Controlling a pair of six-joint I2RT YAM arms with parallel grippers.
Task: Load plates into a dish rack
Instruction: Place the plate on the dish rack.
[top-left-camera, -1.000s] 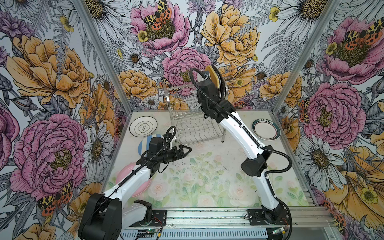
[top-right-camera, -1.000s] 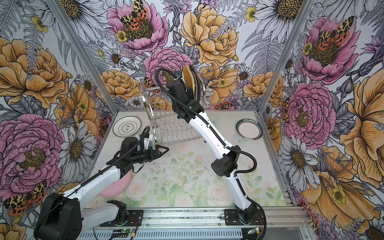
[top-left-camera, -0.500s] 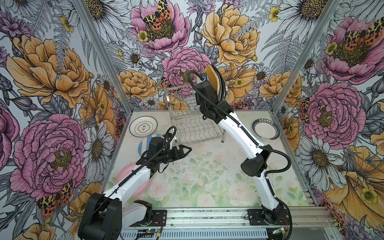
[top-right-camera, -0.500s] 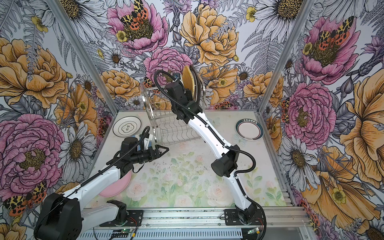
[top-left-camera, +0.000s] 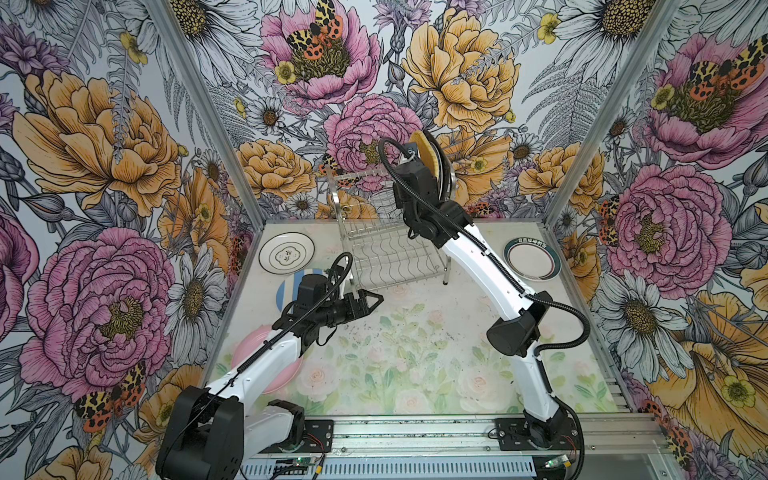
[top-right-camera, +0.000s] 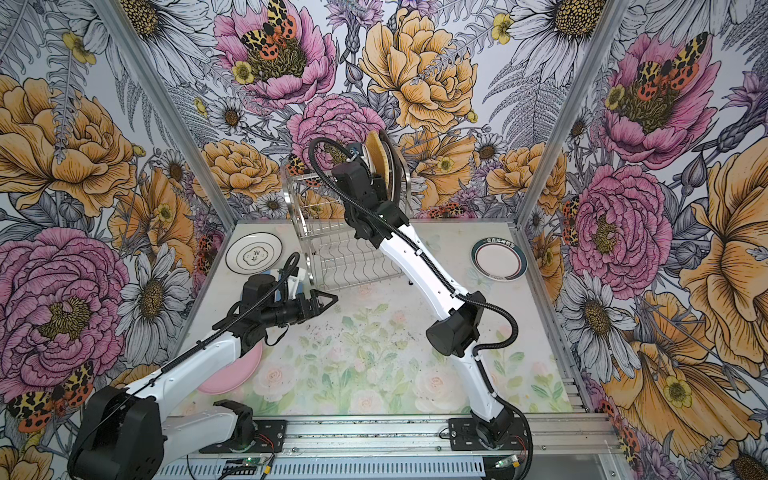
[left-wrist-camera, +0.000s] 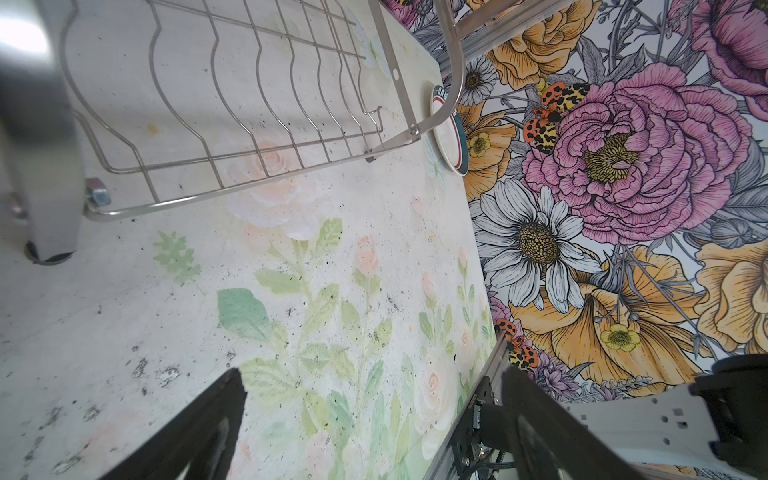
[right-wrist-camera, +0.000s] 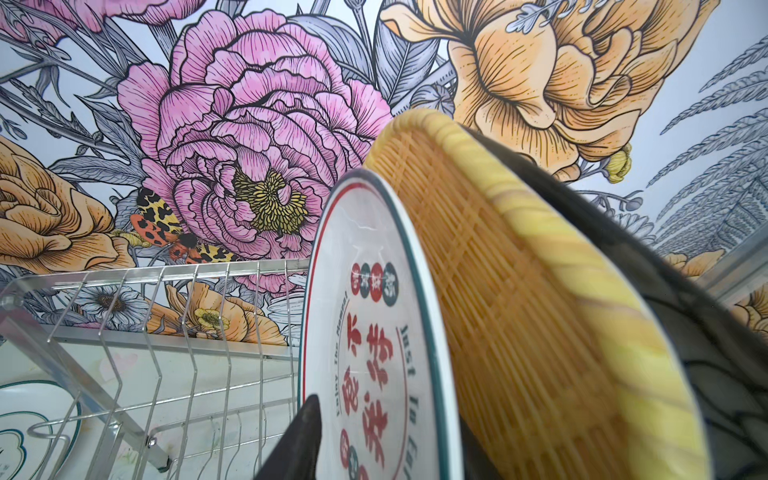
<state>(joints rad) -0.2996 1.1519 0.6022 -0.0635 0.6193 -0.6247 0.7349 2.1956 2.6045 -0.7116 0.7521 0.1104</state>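
Right gripper (top-right-camera: 375, 185): can't tell whether clamped or let go; one finger (right-wrist-camera: 305, 436) beside the white plate (right-wrist-camera: 374, 332), upright in the dish rack (right-wrist-camera: 166, 342) at its tips. You back straight off, sparing the yellow plate (right-wrist-camera: 519, 291) beyond. Left gripper (left-wrist-camera: 370, 378) spread, empty.

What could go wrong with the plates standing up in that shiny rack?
1. The white plate with red writing stands on its edge in the dish rack, right beside the right fingers; it might tip when they pull away.
2. It stands very close to the yellow woven plate, so they might clink.
3. The open left fingers sit near a rack leg; a bump could shake everything.
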